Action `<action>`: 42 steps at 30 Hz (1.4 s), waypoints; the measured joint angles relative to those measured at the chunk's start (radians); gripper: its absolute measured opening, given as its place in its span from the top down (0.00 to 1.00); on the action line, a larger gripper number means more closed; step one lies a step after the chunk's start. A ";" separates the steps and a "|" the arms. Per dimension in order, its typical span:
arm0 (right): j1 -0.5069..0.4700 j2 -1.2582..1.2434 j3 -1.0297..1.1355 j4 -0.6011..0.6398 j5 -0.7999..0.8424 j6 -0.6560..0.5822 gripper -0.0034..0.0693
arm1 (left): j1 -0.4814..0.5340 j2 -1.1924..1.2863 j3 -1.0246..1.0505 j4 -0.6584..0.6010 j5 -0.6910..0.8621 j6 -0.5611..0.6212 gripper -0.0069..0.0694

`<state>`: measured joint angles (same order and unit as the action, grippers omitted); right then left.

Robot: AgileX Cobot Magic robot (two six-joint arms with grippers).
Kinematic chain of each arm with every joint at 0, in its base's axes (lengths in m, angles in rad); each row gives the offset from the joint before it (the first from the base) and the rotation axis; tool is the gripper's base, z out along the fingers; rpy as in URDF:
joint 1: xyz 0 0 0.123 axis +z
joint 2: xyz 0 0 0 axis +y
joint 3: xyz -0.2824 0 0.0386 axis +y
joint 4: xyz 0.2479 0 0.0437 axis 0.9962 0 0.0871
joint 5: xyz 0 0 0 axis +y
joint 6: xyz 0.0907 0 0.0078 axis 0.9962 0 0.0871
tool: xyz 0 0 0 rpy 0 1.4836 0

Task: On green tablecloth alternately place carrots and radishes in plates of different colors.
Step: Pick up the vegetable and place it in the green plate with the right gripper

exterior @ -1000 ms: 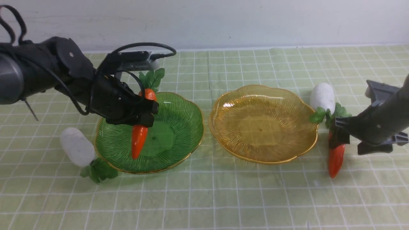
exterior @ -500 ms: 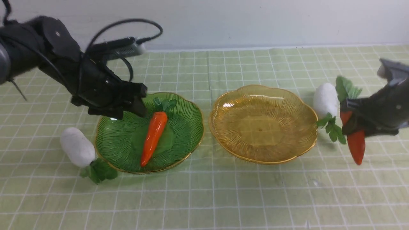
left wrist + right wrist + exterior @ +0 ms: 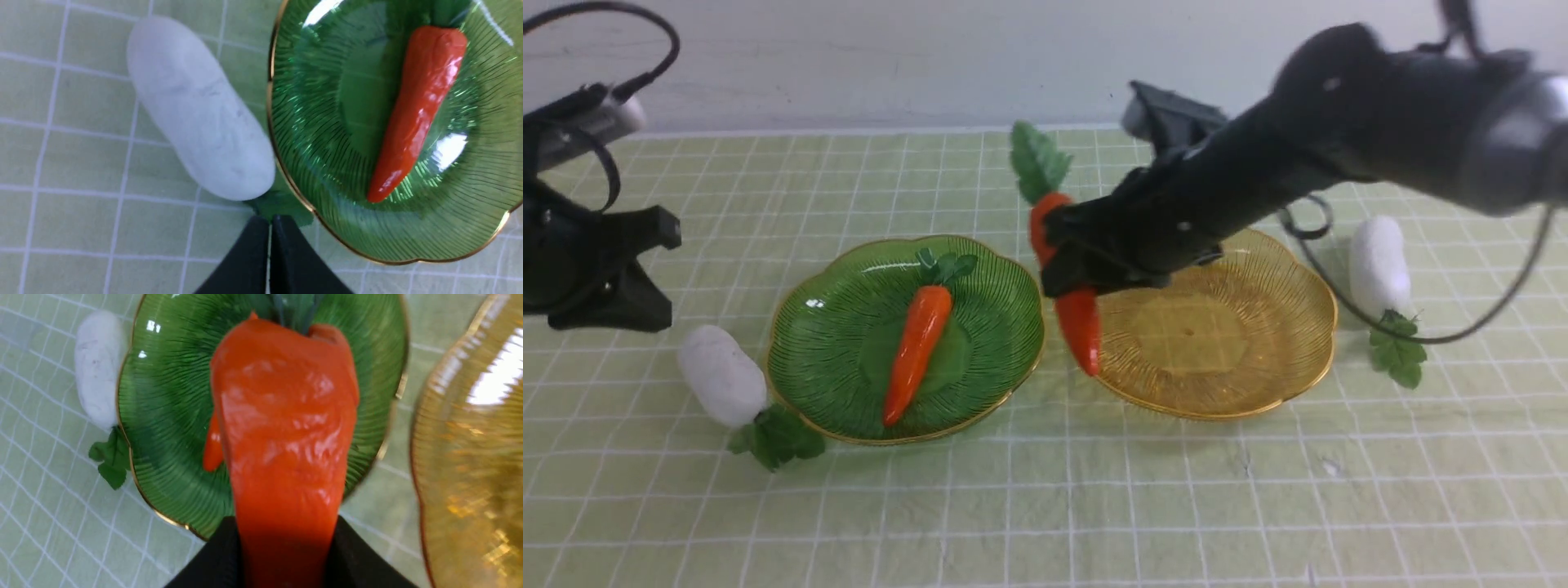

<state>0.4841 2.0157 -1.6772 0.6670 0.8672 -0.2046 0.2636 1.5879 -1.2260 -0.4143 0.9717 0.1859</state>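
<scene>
Cloth (image 3: 1045,506) layout: plated carrot (image 3: 917,351) at left, held carrot (image 3: 1082,327) at centre.
Left gripper (image 3: 269,228): fingers pressed together, nothing between them, above the cloth near the left radish (image 3: 721,376). Left radish: lying on the cloth, just beside the green plate (image 3: 1013,286), leaves toward the camera. Plated carrot: lying across the green plate's middle, tip toward the camera. Right gripper (image 3: 1066,269): clamped on the held carrot, which hangs off the cloth, leaves up, tip down, at the amber plate's (image 3: 1258,327) left rim. Right radish (image 3: 1379,265): on the cloth just right of the amber plate.
</scene>
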 joint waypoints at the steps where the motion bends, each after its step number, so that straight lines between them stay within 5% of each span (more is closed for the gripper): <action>1: 0.012 0.049 -0.051 0.001 0.002 0.012 0.64 | 0.006 0.000 0.015 -0.009 -0.007 0.008 0.92; 8: 0.033 0.284 -0.317 0.002 0.093 0.107 0.59 | 0.010 0.013 0.030 -0.030 -0.023 0.019 0.90; 11: 0.032 0.329 -0.391 -0.010 0.149 0.155 0.40 | 0.010 0.031 0.030 -0.033 -0.037 0.019 0.80; 14: 0.032 0.330 -0.414 -0.030 0.178 0.164 0.28 | 0.010 0.049 0.030 -0.030 -0.056 0.016 0.64; 17: 0.032 0.330 -0.496 -0.127 0.280 0.148 0.13 | 0.010 0.090 0.030 -0.012 -0.123 -0.029 0.32; 19: 0.032 0.330 -0.572 -0.183 0.352 0.138 0.12 | 0.010 0.126 0.030 -0.011 -0.174 -0.076 0.16; 23: 0.032 0.320 -0.656 -0.272 0.370 0.137 0.13 | 0.010 0.188 0.030 -0.026 -0.225 -0.107 0.04; 31: 0.032 0.250 -0.712 -0.485 0.385 0.178 0.16 | 0.010 0.332 0.016 -0.147 -0.290 -0.073 0.02; 35: 0.031 0.237 -0.713 -0.548 0.392 0.198 0.18 | 0.010 0.359 0.002 -0.155 -0.291 -0.065 0.16; 36: 0.026 0.226 -0.711 -0.586 0.393 0.214 0.22 | 0.014 0.357 -0.018 -0.128 -0.267 -0.069 0.29; 42: -0.084 0.097 -0.593 -0.704 0.393 0.251 0.47 | 0.046 0.282 -0.167 -0.041 -0.109 -0.068 0.27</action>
<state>0.3998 2.1132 -2.2701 -0.0372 1.2604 0.0459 0.3094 1.8696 -1.3928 -0.4549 0.8630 0.1177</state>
